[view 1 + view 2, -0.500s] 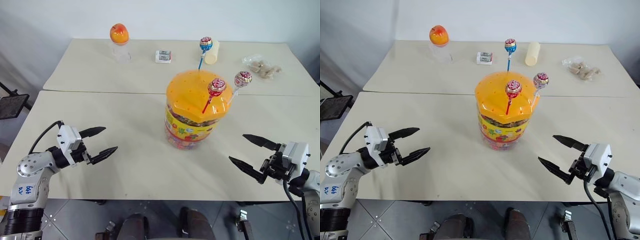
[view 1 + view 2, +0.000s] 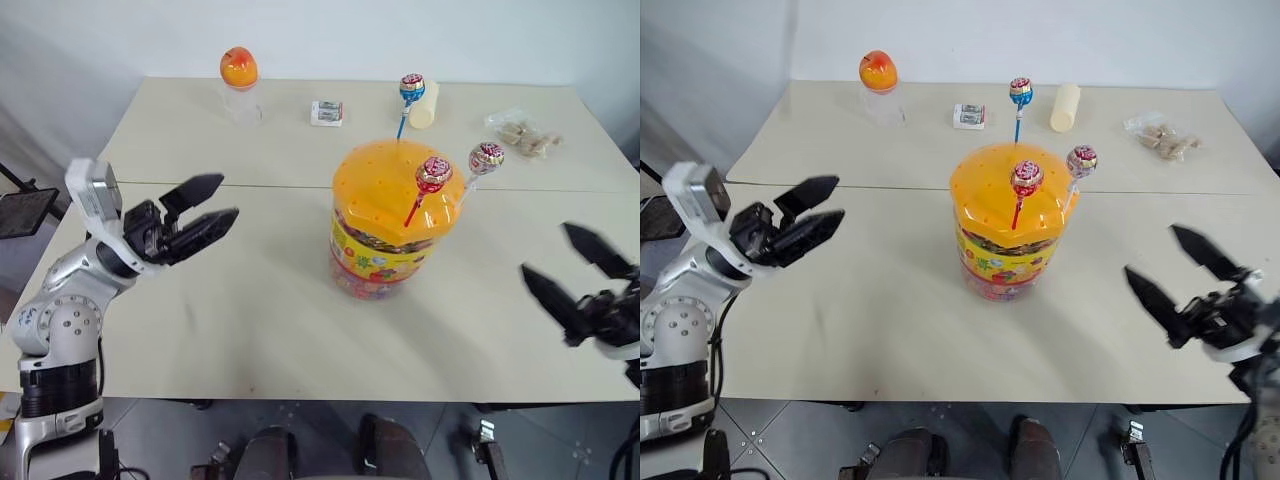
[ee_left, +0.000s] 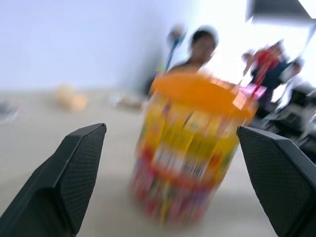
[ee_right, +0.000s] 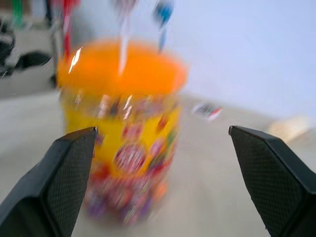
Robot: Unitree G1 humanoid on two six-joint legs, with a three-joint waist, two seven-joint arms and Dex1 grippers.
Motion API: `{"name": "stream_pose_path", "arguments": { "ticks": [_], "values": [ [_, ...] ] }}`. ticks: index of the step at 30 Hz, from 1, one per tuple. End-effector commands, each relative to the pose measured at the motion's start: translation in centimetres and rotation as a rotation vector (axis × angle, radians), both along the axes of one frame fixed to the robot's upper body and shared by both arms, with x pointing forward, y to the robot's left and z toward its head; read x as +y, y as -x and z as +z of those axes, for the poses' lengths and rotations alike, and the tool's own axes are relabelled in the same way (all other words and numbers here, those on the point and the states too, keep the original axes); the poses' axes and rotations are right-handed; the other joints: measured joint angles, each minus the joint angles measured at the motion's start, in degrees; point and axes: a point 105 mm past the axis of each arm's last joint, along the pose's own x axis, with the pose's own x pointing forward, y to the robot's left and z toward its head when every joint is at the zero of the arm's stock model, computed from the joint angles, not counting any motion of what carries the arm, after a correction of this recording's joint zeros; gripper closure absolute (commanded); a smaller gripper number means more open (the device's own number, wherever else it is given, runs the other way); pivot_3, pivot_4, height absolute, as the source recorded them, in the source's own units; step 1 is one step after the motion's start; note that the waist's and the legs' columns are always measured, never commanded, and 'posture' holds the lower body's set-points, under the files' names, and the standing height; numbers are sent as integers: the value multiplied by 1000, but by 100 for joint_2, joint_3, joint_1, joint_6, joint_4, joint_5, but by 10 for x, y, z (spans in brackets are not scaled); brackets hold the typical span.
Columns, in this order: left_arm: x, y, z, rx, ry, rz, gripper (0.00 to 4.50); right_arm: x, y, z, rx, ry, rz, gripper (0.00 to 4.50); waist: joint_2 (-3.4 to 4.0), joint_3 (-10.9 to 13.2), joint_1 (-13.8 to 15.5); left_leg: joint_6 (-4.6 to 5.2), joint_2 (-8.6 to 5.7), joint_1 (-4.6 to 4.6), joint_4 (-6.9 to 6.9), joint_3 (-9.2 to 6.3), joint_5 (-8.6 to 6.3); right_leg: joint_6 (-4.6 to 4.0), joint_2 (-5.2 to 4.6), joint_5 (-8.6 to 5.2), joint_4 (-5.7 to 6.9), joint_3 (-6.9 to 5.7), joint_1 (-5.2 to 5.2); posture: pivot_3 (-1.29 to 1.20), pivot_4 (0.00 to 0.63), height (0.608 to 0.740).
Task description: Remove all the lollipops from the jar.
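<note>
The jar (image 2: 385, 245), a clear tub with an orange dotted lid and a colourful label, stands at the middle of the table. Three lollipops stick up from its lid: a blue-wrapped one (image 2: 412, 87) on a blue stick at the back, a red-pink one (image 2: 434, 172) on a red stick, and another red-pink one (image 2: 486, 156) on a white stick at the right. My left gripper (image 2: 222, 200) hangs open in the air to the jar's left. My right gripper (image 2: 547, 250) is open to the jar's right. Both wrist views look at the jar (image 3: 187, 148) from a distance.
On the far table stand a small clear bottle with an orange ball top (image 2: 239, 72), a small white packet (image 2: 326, 112), a cream cylinder (image 2: 424, 106) and a bag of snacks (image 2: 523, 132). A seam (image 2: 200, 183) runs between the two tables.
My left gripper has risen and swung up off the table's front toward the jar's height. My right gripper has lifted and shifted to the right. Both stay open; the jar and lollipops have not moved.
</note>
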Motion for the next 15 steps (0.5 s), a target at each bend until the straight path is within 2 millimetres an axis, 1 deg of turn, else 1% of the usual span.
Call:
{"name": "stream_pose_path", "arguments": {
  "ticks": [1, 3, 6, 7, 8, 10, 12, 15],
  "values": [
    [-3, 8, 12, -26, 35, -58, 0, 0, 14, 18, -45, -36, -14, 49, -1, -1, -5, 0, 0, 1, -2, 1, 0, 0, 0, 0, 0, 0, 0, 0, 150, 740],
    [-6, 9, 11, -38, 12, -81, 0, 2, 16, 18, -40, -35, -11, 49, -1, 0, -18, 0, 0, 2, -5, 6, 0, 0, 1, 0, -1, 1, -1, 0, 150, 740],
    [-15, 13, 8, -44, -40, -160, 0, 13, 13, 15, -45, 6, 3, 49, -1, 0, -13, 0, 0, 3, -5, 11, 0, 0, 3, 0, -2, 5, -1, 0, 150, 740],
    [-17, 15, 7, -53, -67, -182, 0, 22, 9, 16, -31, 24, 42, 49, -1, 0, -14, 0, 0, 3, -4, 13, 0, 0, 3, 0, -3, 7, -1, 0, 150, 740],
    [-19, 17, 9, -79, -79, -201, 0, 31, 4, 22, -39, 22, 86, 49, -1, 0, -15, 0, 0, 2, -2, 13, 0, 0, 3, 0, -3, 8, -1, 0, 150, 740],
    [-19, 16, 11, -105, -85, -202, 0, 43, -2, 29, -44, 29, 142, 49, -1, 0, -17, 0, -1, 2, 3, 20, 0, 0, 3, 0, -6, 15, -2, 0, 150, 740],
    [-18, 13, 12, -101, -78, -185, 0, 48, -5, 31, -46, 36, 173, 49, -1, -1, -16, 0, -1, 3, 2, 19, 0, -1, 5, -1, -5, 15, -3, 0, 150, 740],
    [-19, 11, 16, -101, -48, -181, 0, 50, -3, 32, -59, 46, 201, 49, -1, 0, 22, 0, -2, -3, -4, 2, 0, 0, 4, 0, -6, 6, -4, 0, 150, 740]
  ]
}}
